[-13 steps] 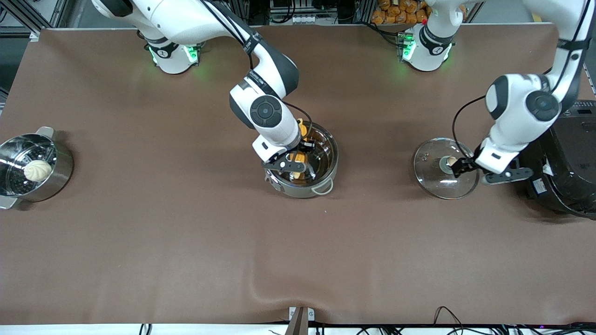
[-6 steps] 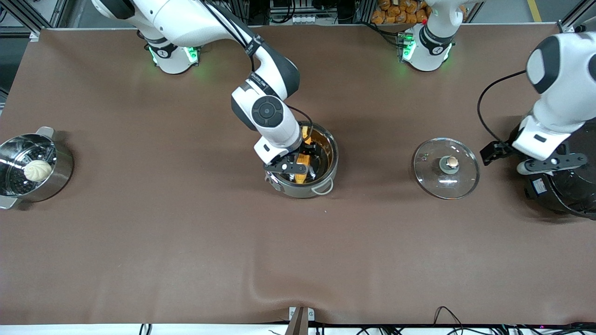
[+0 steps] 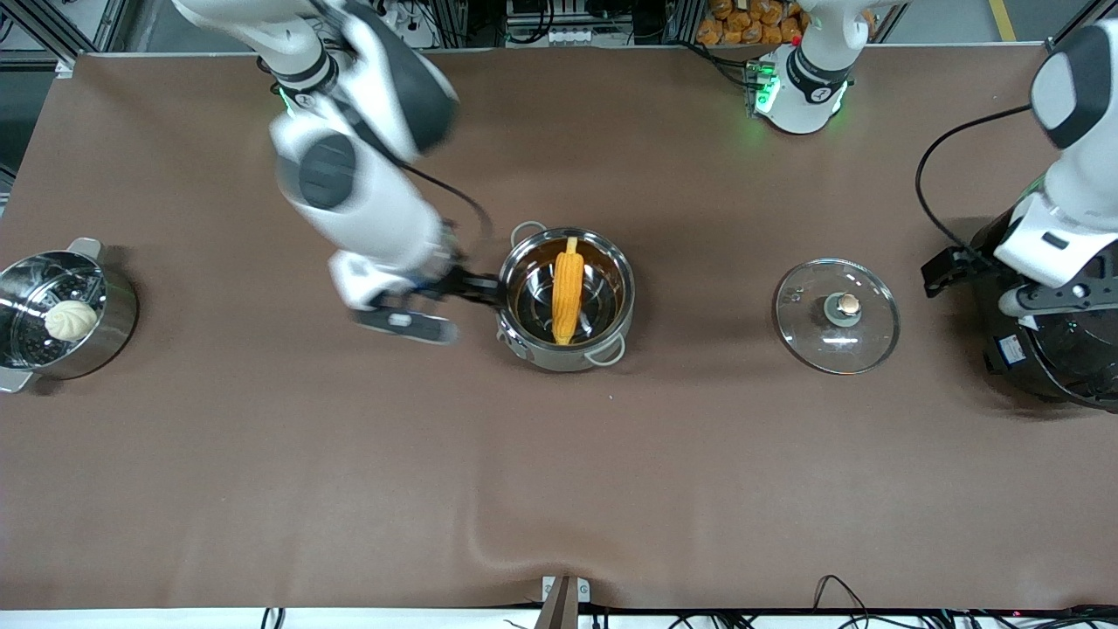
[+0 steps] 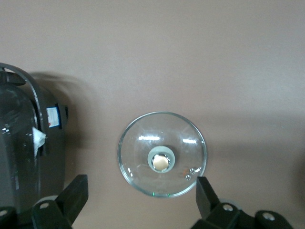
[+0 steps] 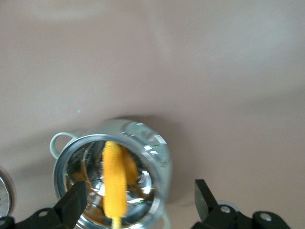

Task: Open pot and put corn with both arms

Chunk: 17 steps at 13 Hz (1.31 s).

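The pot [image 3: 566,299] is seen uncovered at the centre of the frame on the brown bench [image 3: 559,454], and the corn [image 3: 567,286] is laid inside it, its length running across the bowl. The glass lid [image 3: 837,315] is set flat on the bench beside the pot, toward the left arm's end, apart from it. The right hand [image 3: 476,293] is held open and empty over the bench just beside the pot's rim. The left hand [image 3: 948,266] is raised at the frame's right edge, open and empty, over the black cooker [image 3: 1061,345].
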Tool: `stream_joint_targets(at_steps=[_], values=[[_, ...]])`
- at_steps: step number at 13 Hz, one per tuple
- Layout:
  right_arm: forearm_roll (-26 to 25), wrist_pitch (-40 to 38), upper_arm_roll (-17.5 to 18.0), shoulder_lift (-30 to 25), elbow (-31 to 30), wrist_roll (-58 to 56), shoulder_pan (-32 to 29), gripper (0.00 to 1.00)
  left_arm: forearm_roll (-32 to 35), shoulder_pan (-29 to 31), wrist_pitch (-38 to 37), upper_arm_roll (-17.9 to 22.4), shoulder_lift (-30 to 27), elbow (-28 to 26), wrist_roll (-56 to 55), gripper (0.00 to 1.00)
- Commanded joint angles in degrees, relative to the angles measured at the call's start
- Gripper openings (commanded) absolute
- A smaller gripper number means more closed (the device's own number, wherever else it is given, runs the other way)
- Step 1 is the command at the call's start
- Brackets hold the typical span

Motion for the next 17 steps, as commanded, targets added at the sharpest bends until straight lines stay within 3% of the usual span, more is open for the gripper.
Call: stream_joint_targets(at_steps=[1,3,6,7,9,10,14,17], values=[[0.65,-6.66,0.42,-10.48,-4.42,-6.84,-8.38,1.0,-0.98,0.16,-5.02,-0.81,0.37,5.1,1.43,1.0],[-0.48,-11.85,0.08,-16.03,-6.27,-21.04,-15.59,1.0,-1.07,0.42,-7.73,-1.77,0.2,6.77,1.52,1.0],[-0.84,-16.01,-10.88,-20.44,-6.27,-34.96,-15.1,1.0,-1.94,-0.19,-9.6,-2.57,1.42,9.85,1.43,1.0],[-3.02,-15.92,-12.74,-21.41,-6.36,-38.83,-15.09,1.0,-2.38,-2.28,-9.68,-1.95,2.04,11.16,0.91,1.0],[-9.17,-15.39,-13.37,-22.73,-7.24,-45.26,-15.18,1.0,-2.47,-2.66,-10.21,-0.9,2.13,11.88,0.99,1.0],[-9.54,-15.39,-14.42,-22.91,-7.15,-45.81,-15.27,1.0,-2.47,-2.39,-11.08,-0.81,1.87,11.88,1.34,1.0],[-8.84,-15.48,-19.87,-24.23,-8.38,-51.77,-15.18,1.0,-4.57,-1.17,-14.42,-0.54,1.34,13.63,1.43,1.0],[-5.62,-16.01,-20.32,-24.23,-9.26,-49.7,-14.83,1.0,-5.02,-1.16,-15.13,-0.63,1.43,14.78,1.52,1.0]])
